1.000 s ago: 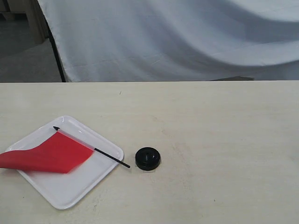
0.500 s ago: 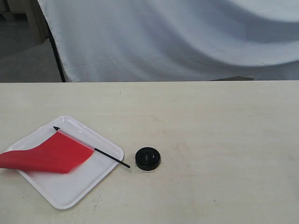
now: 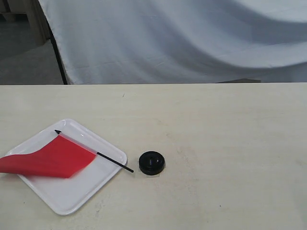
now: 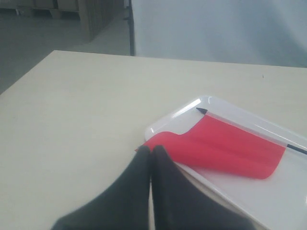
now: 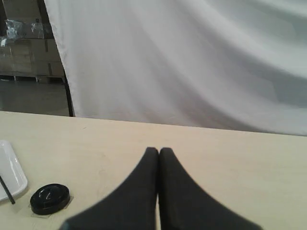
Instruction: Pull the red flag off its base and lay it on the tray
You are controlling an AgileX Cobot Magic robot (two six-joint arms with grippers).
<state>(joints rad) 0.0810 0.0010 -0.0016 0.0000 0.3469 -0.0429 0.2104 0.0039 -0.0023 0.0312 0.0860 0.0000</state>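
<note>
Red flag (image 3: 48,160) is off its stand and lying flat on the white tray (image 3: 72,196), over at the left side of the worktop (image 3: 216,143). The thin black stick runs diagonally across the tray. Its pointed tip sits near the tray's far corner, and the other end pokes out past the rim on the right. The red cloth spreads across the tray and spills over the left edge a bit.

The base (image 3: 152,162) sits on the worktop just to the right of the tray, clear of it. The stick's free end stops right next to it with a tiny gap, as far as I can see.

The left end effector (image 4: 151,151) has its fingers pressed together with nothing between them and hangs near the tray's edge, close to the cloth. The right end effector (image 5: 159,152) looks the same, fingers together and holding nothing, over bare worktop with the base off to one side. A white sheet (image 3: 168,38) hangs behind it all.
</note>
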